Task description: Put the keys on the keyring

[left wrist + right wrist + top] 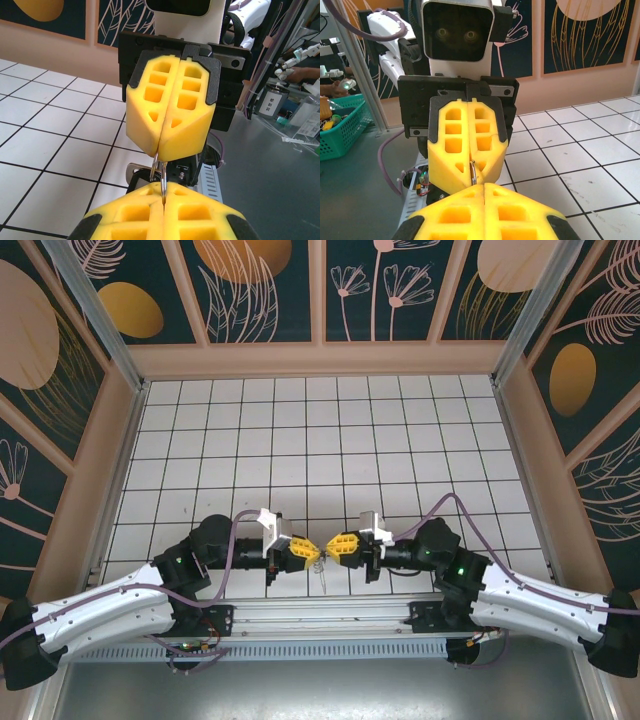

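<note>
Meeting tip to tip above the near edge of the tiled table (300,440), the left claw (303,551) and right claw (337,546) are both clamped fully closed. Between the tips a thin metal loop, the keyring (161,172), runs into both seams, so each claw pinches it. Only part of the loop is hidden inside the seams. From above, a small glinting tangle (319,566) dangles just below the tips, too small and fine to sort into separate parts.
</note>
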